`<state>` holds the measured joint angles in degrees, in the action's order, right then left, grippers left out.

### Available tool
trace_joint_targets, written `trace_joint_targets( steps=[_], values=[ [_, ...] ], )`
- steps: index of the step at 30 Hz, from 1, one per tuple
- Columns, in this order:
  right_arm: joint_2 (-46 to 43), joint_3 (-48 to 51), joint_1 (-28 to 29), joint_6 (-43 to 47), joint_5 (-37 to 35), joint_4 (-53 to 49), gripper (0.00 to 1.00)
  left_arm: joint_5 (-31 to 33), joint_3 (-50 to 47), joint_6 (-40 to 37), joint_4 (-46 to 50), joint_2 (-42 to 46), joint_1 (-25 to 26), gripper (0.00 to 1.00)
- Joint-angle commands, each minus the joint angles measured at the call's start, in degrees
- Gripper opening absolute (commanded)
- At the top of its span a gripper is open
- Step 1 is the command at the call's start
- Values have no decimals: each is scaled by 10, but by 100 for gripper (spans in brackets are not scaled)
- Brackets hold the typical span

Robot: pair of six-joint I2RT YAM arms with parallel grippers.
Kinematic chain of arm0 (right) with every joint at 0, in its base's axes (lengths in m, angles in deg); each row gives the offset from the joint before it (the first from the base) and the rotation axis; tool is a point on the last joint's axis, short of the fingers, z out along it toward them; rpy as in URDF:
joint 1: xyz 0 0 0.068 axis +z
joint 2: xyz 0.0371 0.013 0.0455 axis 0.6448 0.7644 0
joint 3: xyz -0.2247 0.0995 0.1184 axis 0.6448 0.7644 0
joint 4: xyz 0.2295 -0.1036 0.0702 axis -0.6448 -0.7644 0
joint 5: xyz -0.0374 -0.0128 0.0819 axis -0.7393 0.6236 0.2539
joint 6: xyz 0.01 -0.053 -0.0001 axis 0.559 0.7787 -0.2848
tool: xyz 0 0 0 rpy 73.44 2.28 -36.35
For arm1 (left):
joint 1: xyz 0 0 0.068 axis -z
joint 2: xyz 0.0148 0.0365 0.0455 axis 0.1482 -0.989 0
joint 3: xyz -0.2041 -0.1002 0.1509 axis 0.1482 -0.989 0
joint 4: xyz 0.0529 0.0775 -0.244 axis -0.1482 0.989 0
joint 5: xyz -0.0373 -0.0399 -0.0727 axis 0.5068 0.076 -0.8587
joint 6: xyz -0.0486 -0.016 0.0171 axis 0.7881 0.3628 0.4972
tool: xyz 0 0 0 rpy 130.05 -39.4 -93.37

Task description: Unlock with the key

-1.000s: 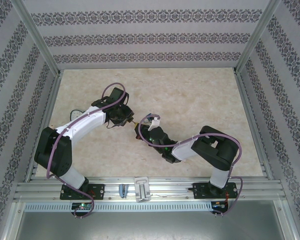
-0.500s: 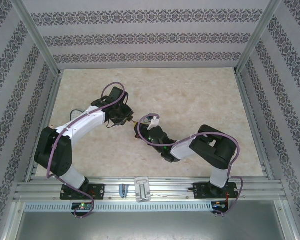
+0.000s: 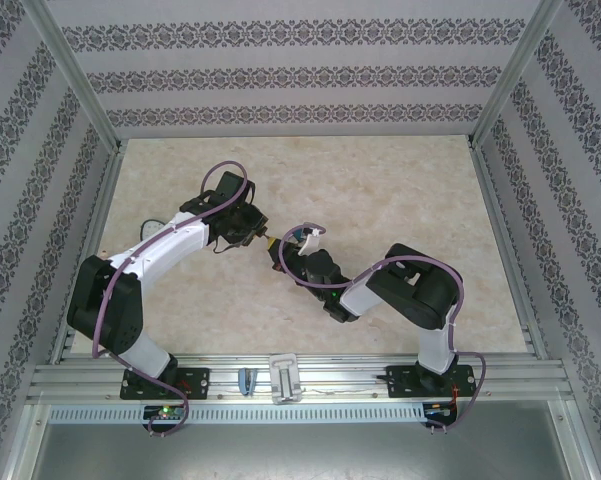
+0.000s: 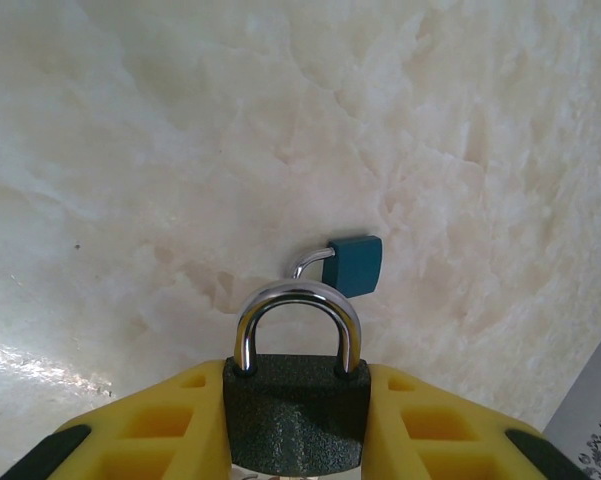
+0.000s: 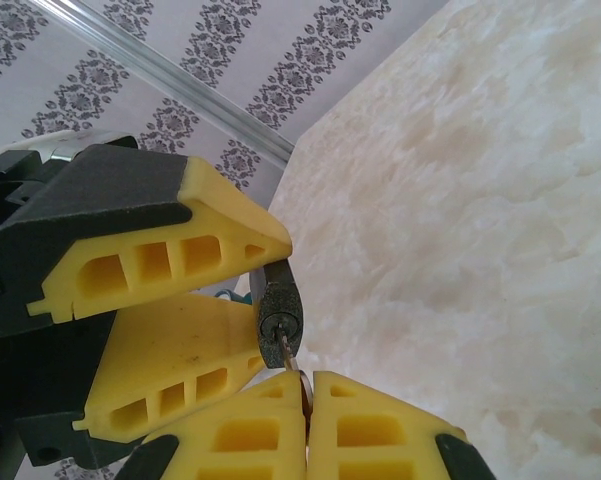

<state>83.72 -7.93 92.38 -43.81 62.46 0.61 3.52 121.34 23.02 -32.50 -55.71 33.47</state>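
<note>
**Top view.** My left gripper (image 3: 250,231) and right gripper (image 3: 278,257) meet tip to tip just left of the frame's centre, above the table (image 3: 400,190). Compared with a second ago, the meeting point has crept slightly up the frame. My right elbow has swung in from the lower right toward the centre, and my right wrist has rolled with it.

**Left wrist view.** My left fingers (image 4: 170,420) are closed on the flanks of the padlock (image 4: 298,430), which sits at bottom centre, held clear of the table. The shackle (image 4: 295,290) points up the frame, and both of its legs are seated in the body. A small teal item (image 4: 356,265) with a metal loop lies on the table beyond it, apart from the padlock.

**Right wrist view.** My right fingers (image 5: 380,440) are pressed together at the bottom edge, pinching the head of the key (image 5: 286,350). The blade runs up into the underside of the padlock, which is seen end-on here between my left fingers at centre left.

**Reading.** The key is inserted, and I take the roll of my right arm to be the turning stroke. With the shackle not yet sprung, the lock reads as closed. I cannot tell how far the key has turned. A hard twist could shift the padlock in my left grip.
</note>
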Motion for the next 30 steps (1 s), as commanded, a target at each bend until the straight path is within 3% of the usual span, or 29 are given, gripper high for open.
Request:
trace_joint_targets(
  steps=[1, 6, 19, 26, 30],
  values=[
    [10, -11, 0, 15, 23, 59, 0, -31, -7, 11, -4, 14, 4, 30],
    [19, -30, 0, 12, 51, 59, 0, -33, -11, 14, -7, 18, 4, 30],
    [27, -49, 15, 76, 18, 59, 0, -49, -25, 31, -31, 27, 4, 28],
    [33, -58, 10, 53, 25, 59, 0, -52, -24, 30, -34, 30, 4, 28],
    [34, -64, -9, -6, 54, 59, 0, -64, -24, 24, -35, 25, 5, 28]
  ],
)
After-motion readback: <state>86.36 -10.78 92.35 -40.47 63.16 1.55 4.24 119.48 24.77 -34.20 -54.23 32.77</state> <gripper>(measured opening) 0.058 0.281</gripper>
